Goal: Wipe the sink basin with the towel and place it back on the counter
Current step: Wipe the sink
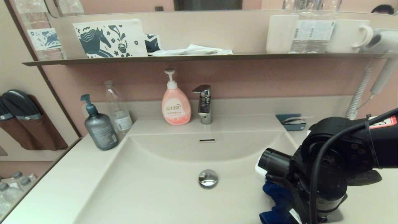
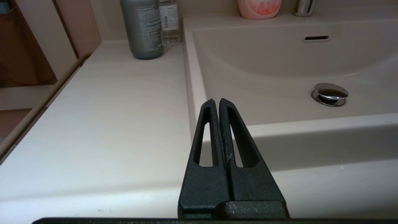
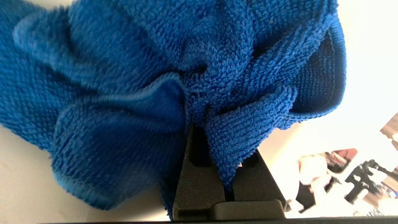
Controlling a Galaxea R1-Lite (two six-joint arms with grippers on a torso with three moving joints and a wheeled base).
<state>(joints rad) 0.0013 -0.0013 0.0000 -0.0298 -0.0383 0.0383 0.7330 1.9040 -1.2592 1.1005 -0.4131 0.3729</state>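
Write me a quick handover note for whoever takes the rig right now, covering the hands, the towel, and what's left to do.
Right hand: shut on the towel, at the right side of the sink basin.
Left hand: shut, empty, parked over the counter at the basin's left front corner.
Done: towel picked up and brought to the basin.
Can't tell how much wiping has happened.
Left: finish wiping the basin, then set the towel back on the counter.

Towel (image 3: 124,77) — looped terry cloth, matt, rough nap. Sink basin (image 1: 155,186) and counter (image 2: 93,124) — smooth, glossy off-white. Drain plug (image 1: 208,178) and tap (image 1: 204,104): polished chrome. Left gripper (image 2: 216,104): matt, grainy black plastic.
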